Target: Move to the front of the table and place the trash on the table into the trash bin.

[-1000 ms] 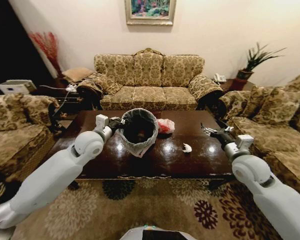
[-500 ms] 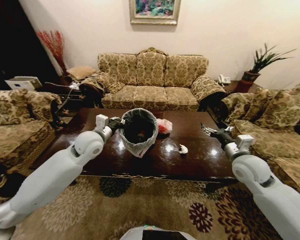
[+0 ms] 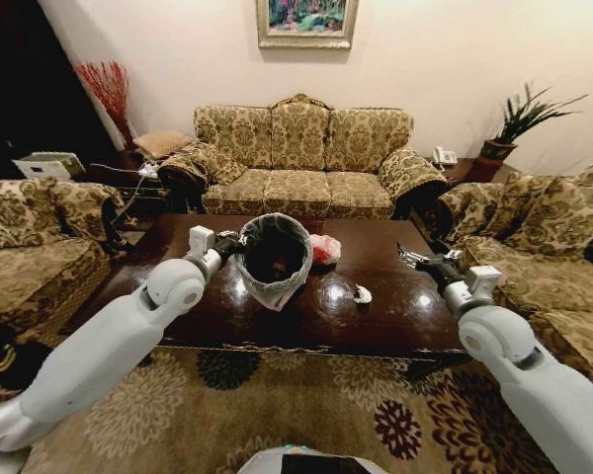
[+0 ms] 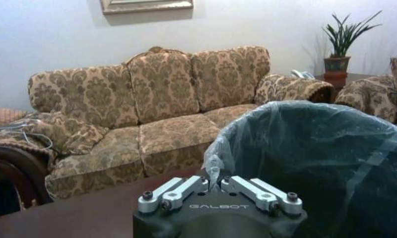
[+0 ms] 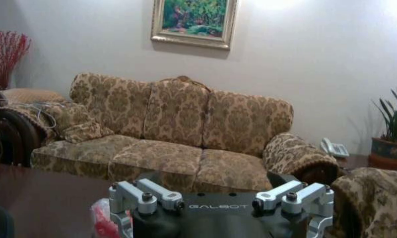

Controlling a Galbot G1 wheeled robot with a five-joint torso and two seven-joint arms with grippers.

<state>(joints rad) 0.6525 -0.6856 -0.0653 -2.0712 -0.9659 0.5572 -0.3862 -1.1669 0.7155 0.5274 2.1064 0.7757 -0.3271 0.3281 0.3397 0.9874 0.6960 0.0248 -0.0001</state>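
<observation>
Barely anything has changed since half a second back: the whole head view has slid a touch sideways, so that's the camera moving, and the bin and arms sit in the same spots relative to the robot.

The trash bin [image 3: 274,259] is up in the air over the near-left part of the worktop [image 3: 376,316], tipped so its mouth faces the head camera, grey-white liner bag [image 4: 304,148] wrapped over the rim. The left tool [image 3: 230,244] is clamped on the bin's rim; in the left wrist view the fingers are pinched together on the liner edge.

On the worktop just to the right of the bin is the red-and-white plastic bag bundle [image 3: 325,249], and the white paper scrap [image 3: 362,293] lies nearer the front edge, to the right of the bin and apart from it.

The right tool [image 3: 407,259] hangs over the right side of the worktop with its fingers spread apart, holding nothing.

Around it all: a patterned sofa [image 3: 301,163] behind the worktop, a potted plant [image 3: 519,123] in the far right corner, and a floral rug [image 3: 306,405] underneath.
</observation>
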